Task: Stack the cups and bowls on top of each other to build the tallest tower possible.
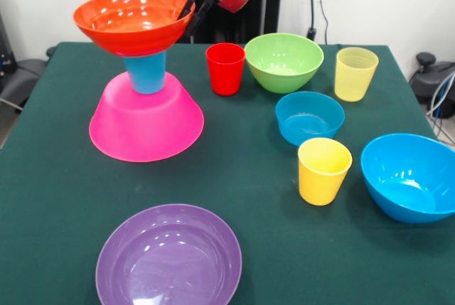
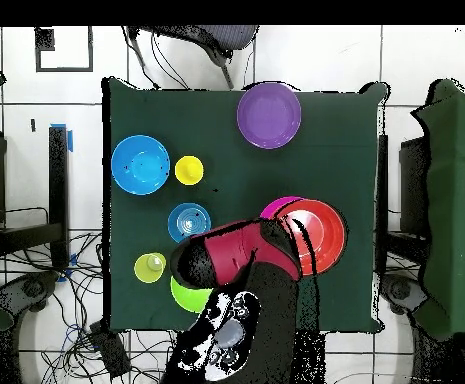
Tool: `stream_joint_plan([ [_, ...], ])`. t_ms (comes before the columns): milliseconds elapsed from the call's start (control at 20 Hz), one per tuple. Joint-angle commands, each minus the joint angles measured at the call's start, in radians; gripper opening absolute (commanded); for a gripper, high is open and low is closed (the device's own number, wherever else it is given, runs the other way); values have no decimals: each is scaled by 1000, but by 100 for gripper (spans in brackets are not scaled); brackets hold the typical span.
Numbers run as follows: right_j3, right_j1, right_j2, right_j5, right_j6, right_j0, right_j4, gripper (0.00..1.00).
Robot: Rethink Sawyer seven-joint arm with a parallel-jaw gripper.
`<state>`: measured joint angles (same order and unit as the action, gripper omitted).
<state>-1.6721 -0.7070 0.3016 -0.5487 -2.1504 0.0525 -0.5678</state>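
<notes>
The tower stands at the left in the front view: the big pink bowl (image 1: 146, 126) upside down, the blue cup (image 1: 146, 72) on it, and the orange bowl (image 1: 131, 20) upright on the cup. My gripper (image 1: 192, 11) is at the orange bowl's right rim, its jaws closed across the rim. In the overhead view the orange bowl (image 2: 321, 232) covers most of the pink bowl (image 2: 274, 208), and the gripper (image 2: 302, 246) lies over its edge. Loose on the table are the red cup (image 1: 225, 68), the pale yellow cup (image 1: 355, 73) and the opaque yellow cup (image 1: 324, 170).
The green bowl (image 1: 284, 61) stands beside the red cup. The small blue bowl (image 1: 309, 117) sits mid-right and the medium blue bowl (image 1: 409, 175) at the right edge. The purple bowl (image 1: 168, 255) is at the front edge. The arm hides the red cup in the overhead view.
</notes>
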Motion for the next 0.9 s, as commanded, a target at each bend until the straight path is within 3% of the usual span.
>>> stream_joint_plan([
  [50, -22, -14, -108, 51, 5, -24, 0, 0],
  [900, -24, -13, -113, 16, 19, -34, 8, 0],
])
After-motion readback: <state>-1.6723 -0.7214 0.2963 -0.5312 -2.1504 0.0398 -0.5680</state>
